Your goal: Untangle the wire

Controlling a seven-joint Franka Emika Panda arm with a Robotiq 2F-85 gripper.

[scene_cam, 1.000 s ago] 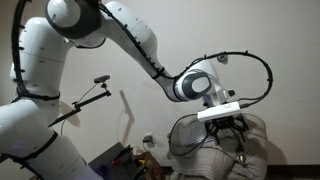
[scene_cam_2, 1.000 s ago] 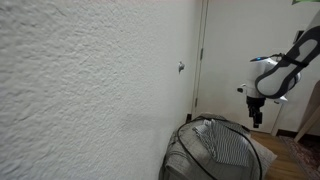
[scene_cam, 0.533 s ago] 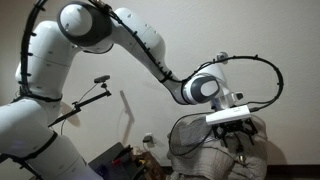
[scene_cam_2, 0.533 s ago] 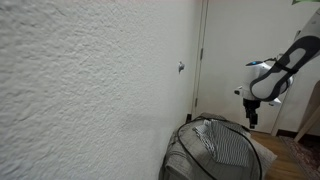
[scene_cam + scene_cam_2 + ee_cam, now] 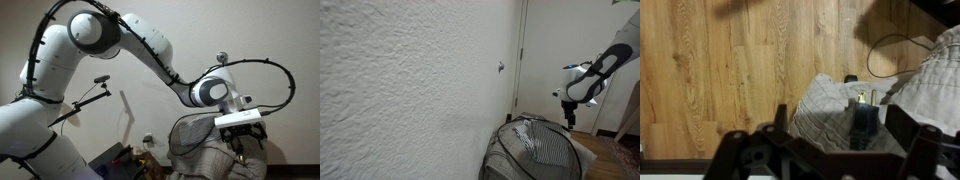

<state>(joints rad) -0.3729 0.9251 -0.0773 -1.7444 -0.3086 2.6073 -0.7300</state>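
Black jaws of the gripper (image 5: pixel 243 141) stood wide apart and held nothing. It hung near the striped cloth (image 5: pixel 205 150), pointing down. In the wrist view the wire (image 5: pixel 872 50) lay in a loose loop on the wooden floor (image 5: pixel 730 70), beside the cloth's edge and apart from the gripper. Whether the wire touched the cloth could not be told. In an exterior view the cloth was draped over a heap of grey fabric that lay against a rough white wall (image 5: pixel 400 80). The white arm (image 5: pixel 150 45) arched over from the robot's base, with black cabling fixed along it. Near the base, a thin black rod (image 5: pixel 85 100) with a small camera reached up at a slant.
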